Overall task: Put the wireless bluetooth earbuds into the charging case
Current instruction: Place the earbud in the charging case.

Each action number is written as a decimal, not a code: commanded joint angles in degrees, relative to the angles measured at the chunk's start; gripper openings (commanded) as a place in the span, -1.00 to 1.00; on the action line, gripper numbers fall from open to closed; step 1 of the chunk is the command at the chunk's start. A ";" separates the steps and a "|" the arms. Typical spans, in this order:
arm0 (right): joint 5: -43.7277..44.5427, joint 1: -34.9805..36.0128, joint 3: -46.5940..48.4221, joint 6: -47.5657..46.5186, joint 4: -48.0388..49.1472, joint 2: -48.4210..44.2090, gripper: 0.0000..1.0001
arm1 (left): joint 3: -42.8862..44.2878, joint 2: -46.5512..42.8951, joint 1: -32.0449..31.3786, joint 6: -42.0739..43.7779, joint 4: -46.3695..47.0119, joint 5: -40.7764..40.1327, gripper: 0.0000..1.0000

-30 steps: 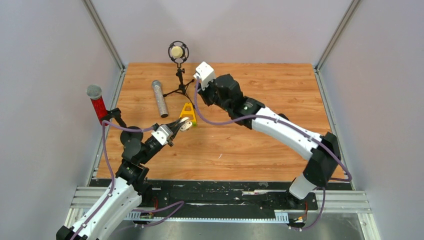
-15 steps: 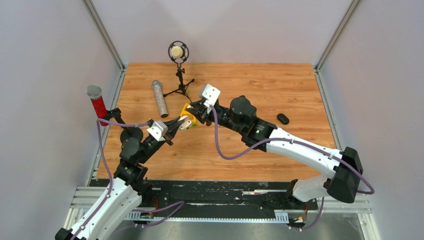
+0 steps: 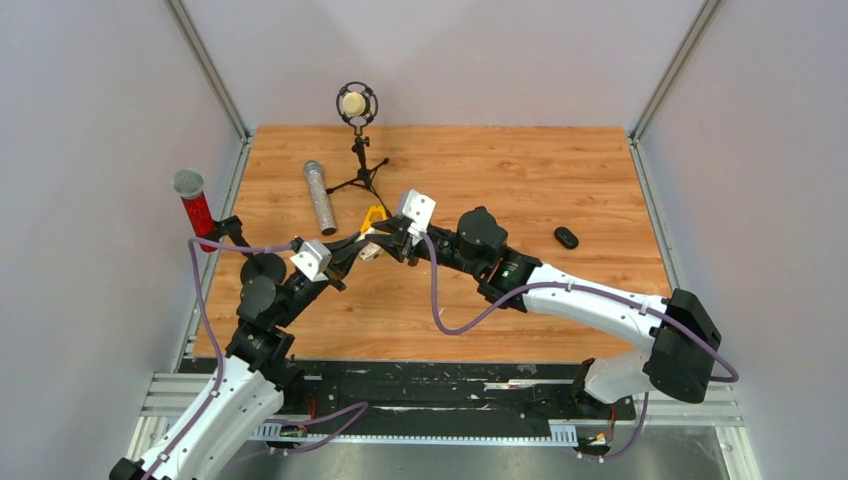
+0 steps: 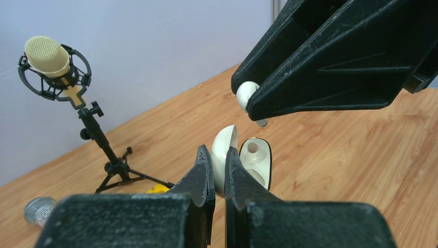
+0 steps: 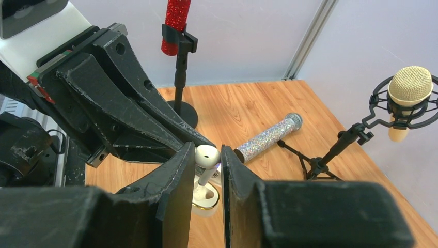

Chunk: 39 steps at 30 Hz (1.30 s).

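Note:
My left gripper (image 4: pixel 217 151) is shut on the lid of the open white charging case (image 4: pixel 255 157) and holds it above the table, sockets facing up. My right gripper (image 5: pixel 206 150) is shut on a white earbud (image 5: pixel 206 154), stem pointing down, just above the case (image 5: pixel 205 199). In the left wrist view the earbud (image 4: pixel 245 95) sits a short way above the case's empty socket. In the top view both grippers meet left of centre, the left (image 3: pixel 368 250) and the right (image 3: pixel 388 243). No second earbud shows.
A studio microphone on a tripod (image 3: pixel 356 105) stands at the back. A silver glitter microphone (image 3: pixel 320 196) lies to its left. A red microphone on a stand (image 3: pixel 195 210) is at the left edge. A yellow object (image 3: pixel 374 215) lies behind the grippers. A black oval object (image 3: pixel 566 237) lies at the right.
My right arm has swung from the back of the table forward and left, bringing the earbud down over the case. My left gripper with the case has risen slightly.

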 commanded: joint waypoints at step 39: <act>0.17 0.21 -5.63 -5.44 11.48 1.03 -1.00 | 3.45 -0.35 0.47 -7.45 3.59 -2.93 -1.00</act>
